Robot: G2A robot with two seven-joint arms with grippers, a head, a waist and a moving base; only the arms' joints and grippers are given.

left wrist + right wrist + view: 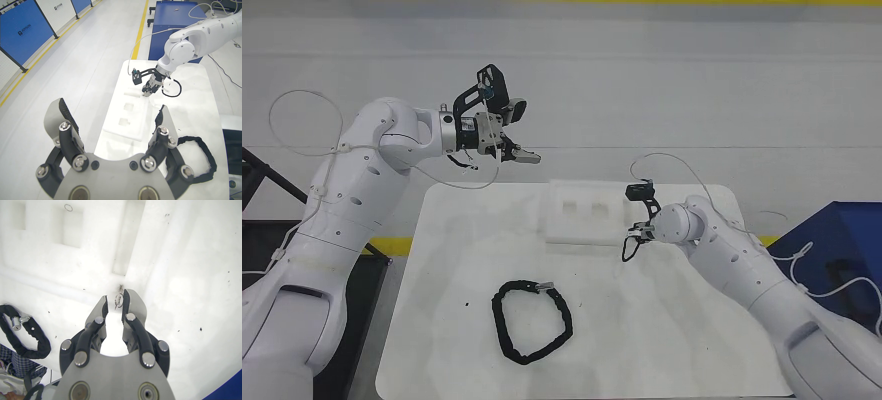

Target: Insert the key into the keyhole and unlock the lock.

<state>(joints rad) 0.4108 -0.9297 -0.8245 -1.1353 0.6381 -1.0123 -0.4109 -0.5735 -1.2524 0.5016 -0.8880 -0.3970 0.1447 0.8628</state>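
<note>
White and round-cornered, the surface point(662, 330) carries a white foam block point(582, 232) at its far side, with square recesses point(572, 207) cut into the top. Nearer the front lies a black chain lock point(499, 325), curled into a closed loop well apart from the block. Its silver cylinder point(16, 324) sits at the loop's far side, and the keyhole point(17, 328) shows on its end face in the right wrist view. The left claw point(112, 106) hangs in the air just beyond the surface's far edge, left of the foam block, its fingers spread wide. The right claw point(115, 296) is down at the block's near right corner, its fingers a narrow gap apart. The key point(116, 306), on a small ring point(119, 298), stands between those fingers at the block's edge, close against one pad point(125, 302) and clear of the other; whether that pad touches it I cannot tell
</note>
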